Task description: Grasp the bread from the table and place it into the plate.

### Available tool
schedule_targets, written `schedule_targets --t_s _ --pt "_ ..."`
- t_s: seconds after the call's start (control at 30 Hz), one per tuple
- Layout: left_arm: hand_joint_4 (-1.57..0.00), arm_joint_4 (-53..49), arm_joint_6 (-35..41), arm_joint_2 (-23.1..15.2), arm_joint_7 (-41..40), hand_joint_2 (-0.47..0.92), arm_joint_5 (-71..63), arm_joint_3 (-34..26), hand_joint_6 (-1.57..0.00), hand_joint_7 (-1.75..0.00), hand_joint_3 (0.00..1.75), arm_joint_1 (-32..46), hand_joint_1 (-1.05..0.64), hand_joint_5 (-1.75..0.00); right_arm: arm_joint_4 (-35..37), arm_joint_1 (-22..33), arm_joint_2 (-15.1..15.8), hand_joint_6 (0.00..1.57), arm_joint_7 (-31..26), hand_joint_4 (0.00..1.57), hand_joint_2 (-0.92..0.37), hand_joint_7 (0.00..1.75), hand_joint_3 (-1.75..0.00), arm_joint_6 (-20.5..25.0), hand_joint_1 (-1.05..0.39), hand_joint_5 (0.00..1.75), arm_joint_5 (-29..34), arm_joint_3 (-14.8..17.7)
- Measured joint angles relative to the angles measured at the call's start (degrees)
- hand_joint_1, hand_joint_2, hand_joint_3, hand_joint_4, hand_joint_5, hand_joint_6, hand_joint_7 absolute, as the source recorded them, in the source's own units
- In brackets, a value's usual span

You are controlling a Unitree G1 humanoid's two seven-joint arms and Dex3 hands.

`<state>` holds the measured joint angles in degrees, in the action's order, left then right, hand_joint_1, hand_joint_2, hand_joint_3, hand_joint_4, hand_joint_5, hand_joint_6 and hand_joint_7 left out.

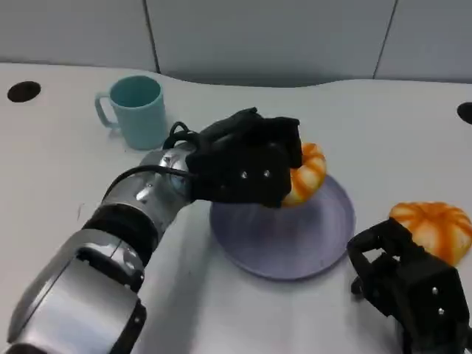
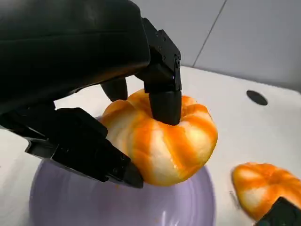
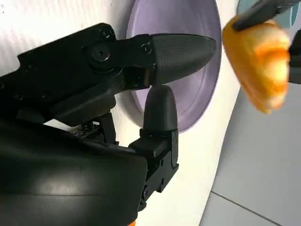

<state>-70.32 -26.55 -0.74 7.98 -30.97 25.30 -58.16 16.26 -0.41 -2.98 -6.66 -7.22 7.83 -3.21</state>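
White tabletop [image 1: 66,147] runs back to pale grey wall panels, with a dark round hole [image 1: 23,91] near its far left corner. From the lower left of the head view the silver left forearm reaches diagonally over the table, and its black left hand [image 1: 247,158] grips an orange-and-cream striped, pumpkin-shaped bread roll [image 1: 308,173] over the far rim of a round lavender plastic plate [image 1: 295,236]. The left wrist view shows what the head view hides: fingers [image 2: 164,101] press on the roll's top while the thumb side supports it from below, and the roll hangs above the plate's hollow, not resting on it. A second striped roll [image 1: 435,228] lies on the table to the right of the plate. Just in front of it sits the black right hand [image 1: 409,276], low by the table, holding nothing; its fingers [image 3: 181,49] point closed together toward the plate. A light teal ceramic mug [image 1: 136,110] stands upright behind the left arm.
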Motion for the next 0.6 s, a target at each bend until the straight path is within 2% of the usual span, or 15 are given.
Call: schedule_targets --t_s 0.17,0.27,0.33,0.37,0.4,0.43,0.5,0.6 --pt "-0.73 -0.9 0.3 0.0 -1.2 0.75 -3.8 3.2 -0.5 -1.75 0.22 -0.2 -0.23 -1.75 0.0 0.1 -0.4 0.36 0.0 0.61 -0.92 1.75 -0.42 -0.3 -0.25 1.75 0.1 -0.3" --pt "-0.67 -1.2 -0.7 -0.2 -1.3 0.75 -4.2 4.2 -0.45 -1.75 0.22 -0.2 -0.25 -1.75 -0.2 0.3 -0.4 0.35 -0.1 0.62 -0.92 1.75 -0.42 -0.2 -0.26 1.75 0.2 -0.3" --pt "-0.42 -1.4 -1.1 -0.2 -1.3 0.79 -4.8 4.3 -0.32 -1.53 0.12 -0.2 -0.37 -1.58 -0.5 0.4 -0.4 0.35 -0.1 0.62 -0.92 1.74 -0.42 -0.1 -0.25 1.75 0.3 -0.4" --pt "-0.39 -1.5 -1.6 -0.3 -1.3 0.8 -4.9 4.3 -0.3 -1.49 0.1 -0.2 -0.39 -1.55 -0.6 0.5 -0.4 0.35 -0.2 0.62 -0.92 1.74 -0.42 -0.1 -0.25 1.75 0.5 -0.4" --pt "-0.2 -1.6 -1.9 -0.3 -1.2 0.83 -4.9 4.3 -0.17 -1.04 0.07 -0.2 -0.54 -1.06 -0.6 0.5 -0.4 0.35 -0.4 0.62 -0.92 1.74 -0.42 -0.1 -0.25 1.75 0.6 -0.5" --pt "-0.08 -1.6 -2.1 -0.4 -1.1 0.86 -5.1 4.6 -0.08 -0.68 0.04 -0.3 -0.66 -0.64 -0.7 0.5 -0.4 0.36 -0.5 0.62 -0.92 1.75 -0.42 -0.2 -0.25 1.75 0.6 -0.5" --pt "-0.02 -1.6 -2.4 -0.8 -0.4 0.9 -6.2 5.8 -0.02 -0.29 0.03 -1.1 -0.78 -0.17 -0.7 0.5 -0.4 0.36 -0.5 0.62 -0.92 1.75 -0.42 -0.2 -0.25 1.75 0.6 -0.5" --pt "0.0 -1.6 -2.6 -1.5 0.0 0.92 -7.2 6.8 0.0 -0.13 0.03 -2.8 -0.84 -0.02 -0.6 0.5 -0.4 0.36 -0.5 0.62 -0.92 1.75 -0.42 -0.2 -0.25 1.75 0.6 -0.6"
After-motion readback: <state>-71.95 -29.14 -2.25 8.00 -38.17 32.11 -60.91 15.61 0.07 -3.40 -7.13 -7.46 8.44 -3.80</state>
